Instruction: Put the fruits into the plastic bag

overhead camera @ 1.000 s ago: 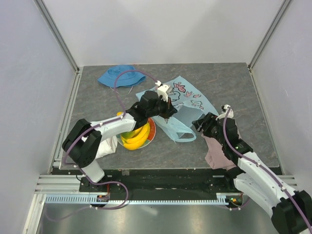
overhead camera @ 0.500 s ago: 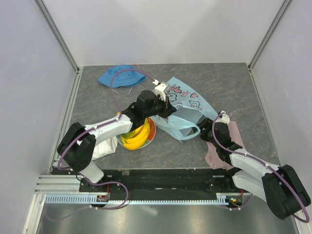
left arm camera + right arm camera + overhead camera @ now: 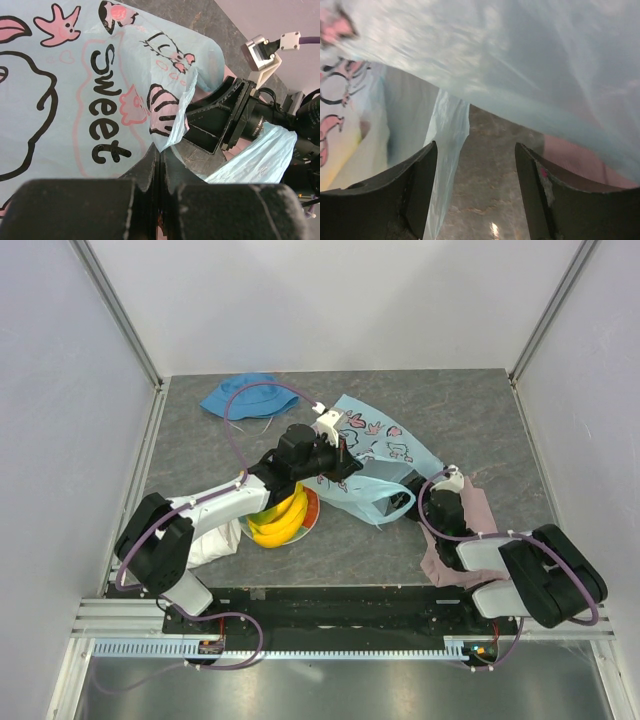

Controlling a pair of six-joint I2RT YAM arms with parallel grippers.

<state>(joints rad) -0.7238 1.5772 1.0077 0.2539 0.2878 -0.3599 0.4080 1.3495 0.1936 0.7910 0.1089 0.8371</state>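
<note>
This looks like a robot lab, not a home or a shop. The work spot is a small booth with plain white walls (image 3: 330,300) on three sides, held by bare metal rails (image 3: 115,310) in the corners. A dark gray tabletop (image 3: 185,455) fills the floor of the booth. Two robot arms, the left arm (image 3: 215,502) and the right arm (image 3: 500,560), are bolted at its near edge, and purple cables (image 3: 232,420) loop along them. A long metal strip with slots (image 3: 330,647) runs in front of the arm bases. The things on the tabletop are an odd mix: a hat (image 3: 248,395), a bag (image 3: 385,445), a plate (image 3: 312,508) of bananas (image 3: 280,522) and a pink cloth (image 3: 478,510).
</note>
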